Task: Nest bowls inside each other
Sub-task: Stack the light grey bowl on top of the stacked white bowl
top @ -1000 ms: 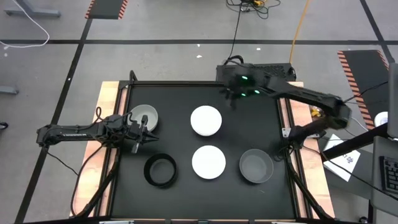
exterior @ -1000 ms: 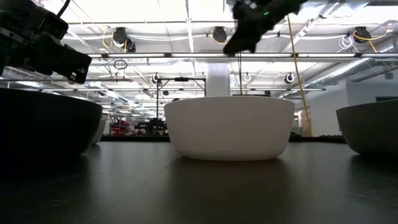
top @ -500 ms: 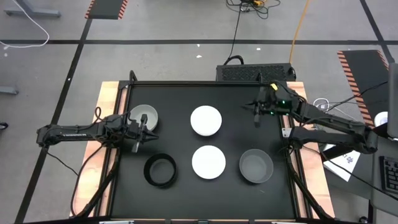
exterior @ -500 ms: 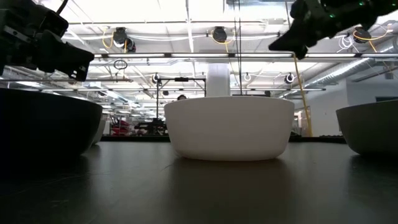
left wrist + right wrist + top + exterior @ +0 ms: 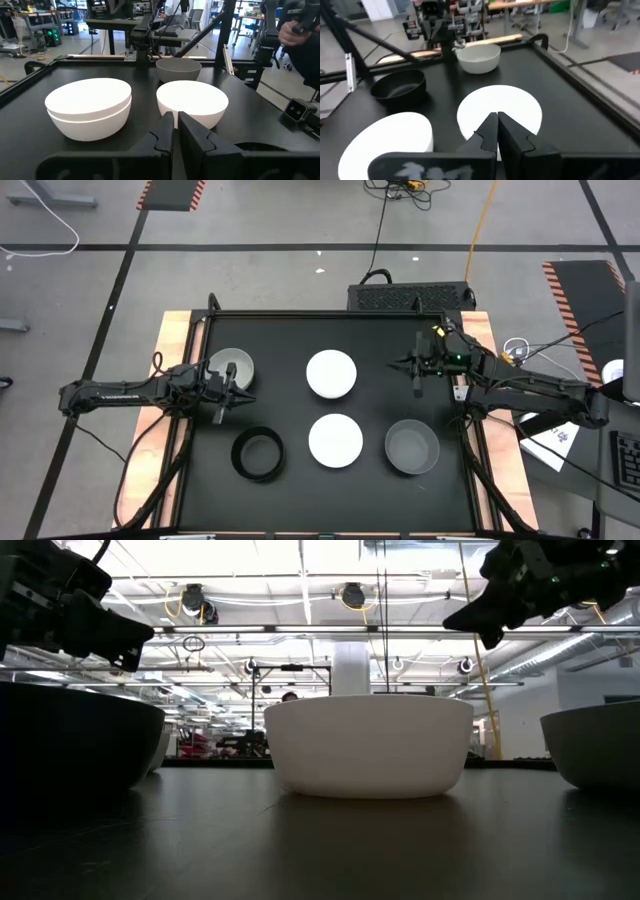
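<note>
Black table (image 5: 290,340) fills the frame centre, with six bowls: three white bowls (image 5: 331,374) in the middle, two of them nested, a grey bowl (image 5: 412,447) lower right, a black bowl (image 5: 259,454) lower left. Within one second the right gripper (image 5: 418,377) swung from the table's far edge to centre right, fingers pressed together, empty. Left gripper (image 5: 222,398), also closed, stays beside the pale bowl (image 5: 233,367). Nesting has begun.

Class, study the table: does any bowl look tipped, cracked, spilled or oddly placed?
Three white bowls at the table's middle sit upright, mouths up. The grey bowl, black bowl and fourth white bowl stand upright. No visible damage.
</note>
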You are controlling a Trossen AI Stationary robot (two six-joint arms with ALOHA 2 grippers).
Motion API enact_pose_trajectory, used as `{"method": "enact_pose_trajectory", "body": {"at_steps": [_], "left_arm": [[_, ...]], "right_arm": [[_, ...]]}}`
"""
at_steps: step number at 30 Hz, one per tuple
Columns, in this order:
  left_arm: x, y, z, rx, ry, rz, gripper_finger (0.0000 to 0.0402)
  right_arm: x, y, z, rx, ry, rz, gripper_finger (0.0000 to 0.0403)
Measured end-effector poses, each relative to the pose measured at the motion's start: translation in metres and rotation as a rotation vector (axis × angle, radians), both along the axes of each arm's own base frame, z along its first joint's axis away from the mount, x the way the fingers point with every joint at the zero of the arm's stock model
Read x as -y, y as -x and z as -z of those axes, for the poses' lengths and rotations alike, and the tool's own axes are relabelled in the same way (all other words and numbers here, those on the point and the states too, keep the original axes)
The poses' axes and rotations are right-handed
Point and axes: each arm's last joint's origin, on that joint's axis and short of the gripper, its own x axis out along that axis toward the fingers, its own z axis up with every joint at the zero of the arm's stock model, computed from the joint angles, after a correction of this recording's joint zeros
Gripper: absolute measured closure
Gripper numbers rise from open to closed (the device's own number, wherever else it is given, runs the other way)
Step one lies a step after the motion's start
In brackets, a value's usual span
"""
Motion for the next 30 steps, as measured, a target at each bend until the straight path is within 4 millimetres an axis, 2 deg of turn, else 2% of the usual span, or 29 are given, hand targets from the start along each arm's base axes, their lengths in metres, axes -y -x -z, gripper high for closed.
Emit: {"method": "enact_pose_trajectory", "body": {"at_steps": [16, 30], "left_arm": [[0.0, 0.0, 0.0, -0.003, 0.008, 0.0, 0.0376], [0.0, 0.0, 0.0, -0.003, 0.005, 0.0, 0.0376]], "right_arm": [[-0.012, 0.027, 0.039, 0.119, 0.008, 0.021, 0.0403], [-0.013, 0.031, 0.068, 0.143, 0.003, 0.03, 0.0403]]}}
